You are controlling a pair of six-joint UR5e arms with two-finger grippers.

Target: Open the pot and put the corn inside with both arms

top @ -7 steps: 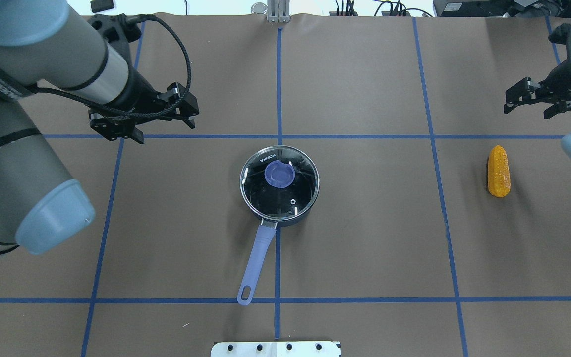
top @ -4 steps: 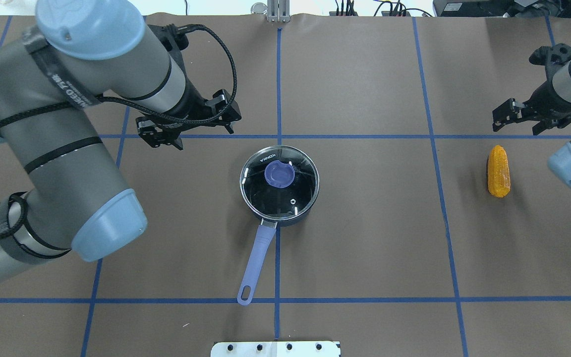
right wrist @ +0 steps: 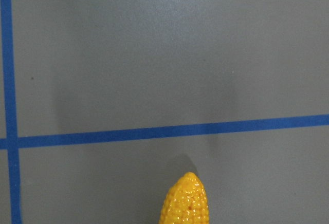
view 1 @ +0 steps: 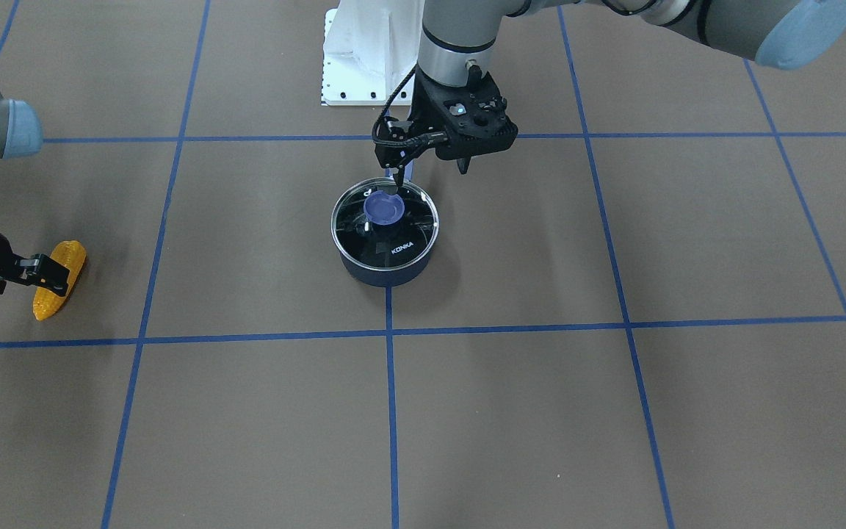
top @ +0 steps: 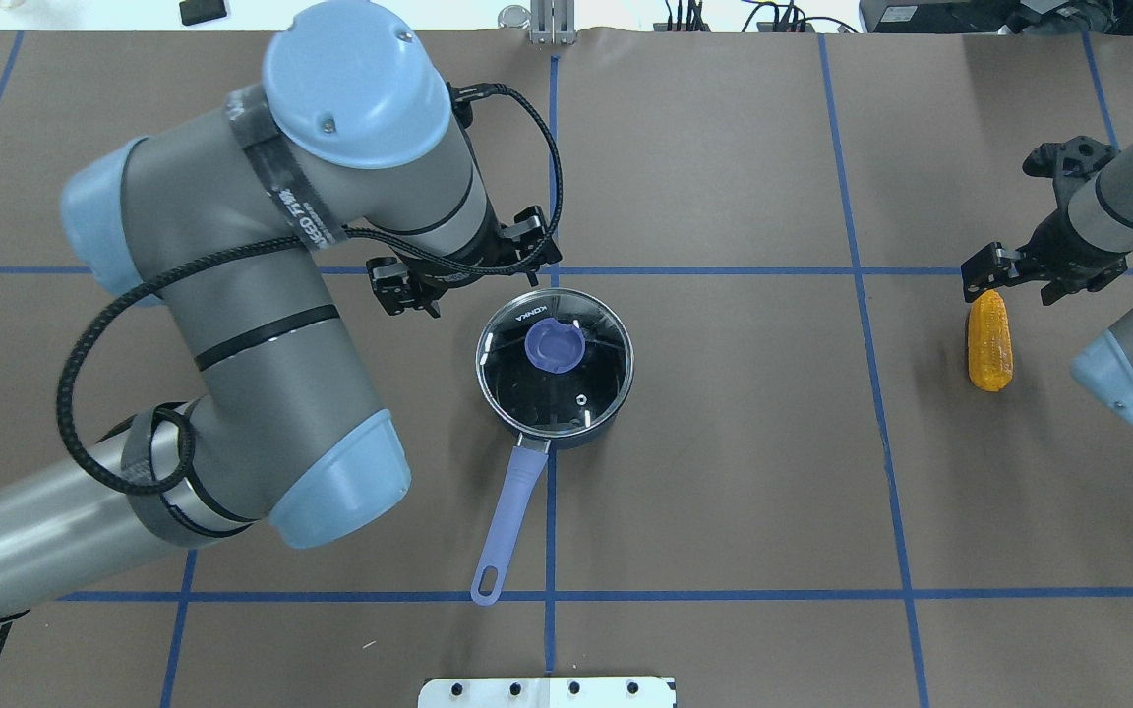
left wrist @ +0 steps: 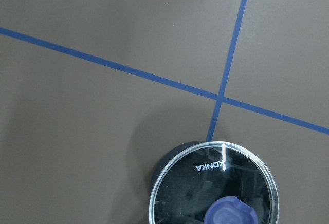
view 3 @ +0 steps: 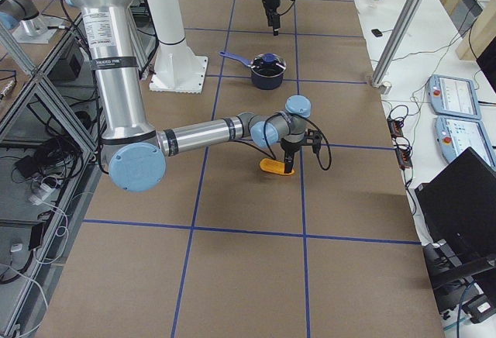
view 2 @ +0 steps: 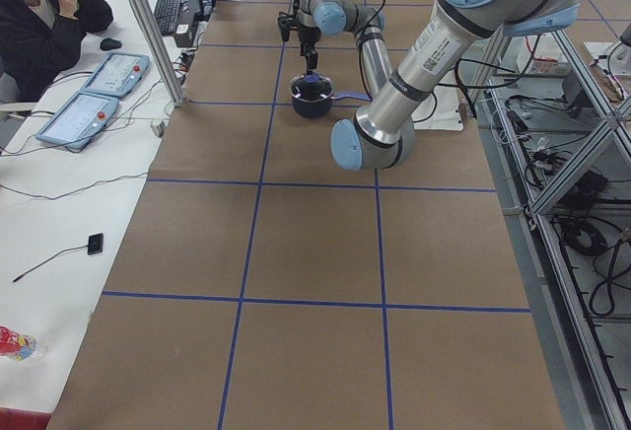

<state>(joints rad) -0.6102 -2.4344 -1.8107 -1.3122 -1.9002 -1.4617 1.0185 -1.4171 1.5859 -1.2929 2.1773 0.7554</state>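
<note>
1. Overhead exterior view first: the corn (top: 988, 339) lies flat on the brown table (top: 724, 472), far out on the robot's right and well apart from the pot (view 1: 379, 277).
2. Its long axis runs straight away from the robot, parallel to the blue tape line (top: 871, 393) beside it. The tapered end points to the far side of the table and the blunt end points back toward the robot. The right wrist camera catches only that narrow tip, poking up from the bottom of its frame.
3. Over that far tip hangs the right gripper (top: 1009, 287), jaws spread wide and nothing between them. One finger overlaps the tip in the overhead view and the corn's middle in the front-facing view, but I cannot tell whether it touches the corn.
4. Moving to the centre of the table, the pot is closed. The glass lid (top: 566, 403) sits on its rim with the purple knob (top: 555, 346) on top. The purple handle (top: 512, 511) points back toward the robot.
5. Now the left gripper (view 1: 432, 175): it hovers close to the pot's rim, off to the robot's left of the knob. Its jaws are wide apart and it is empty-handed. The left wrist camera shows the lid at the bottom of its frame.
</note>
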